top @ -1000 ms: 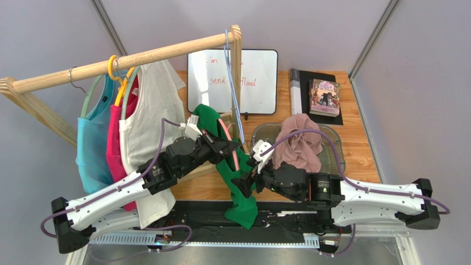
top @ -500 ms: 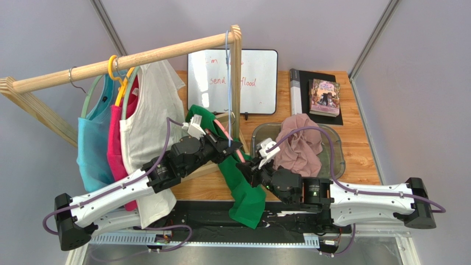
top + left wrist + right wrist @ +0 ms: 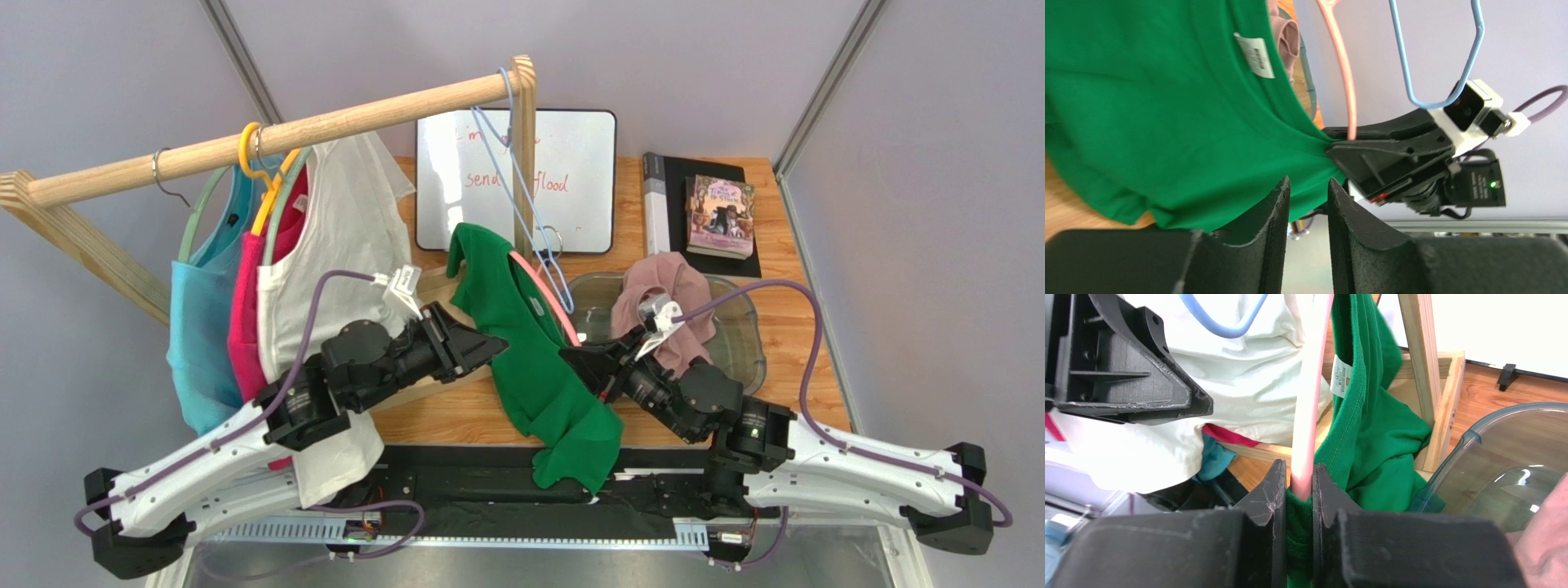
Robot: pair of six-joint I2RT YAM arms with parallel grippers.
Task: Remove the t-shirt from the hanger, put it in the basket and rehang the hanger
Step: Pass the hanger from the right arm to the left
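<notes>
The green t-shirt hangs on a pink hanger above the table's near middle, its lower part draped over the front edge. My right gripper is shut on the hanger's pink bar, with a fold of green t-shirt caught between the jaws. My left gripper sits just left of the shirt with its jaws apart and empty. In the left wrist view the t-shirt fills the upper left, the hanger runs beside it, and my gripper holds nothing.
A wooden rail carries a white top, pink and teal garments, and a blue hanger near its upright post. Behind lie a whiteboard and a book. A clear bin holds a mauve cloth.
My right gripper closed on the hanger and carried it right. My left gripper opened, let go and drew back left. The shirt swung right and the blue hanger tilted.
</notes>
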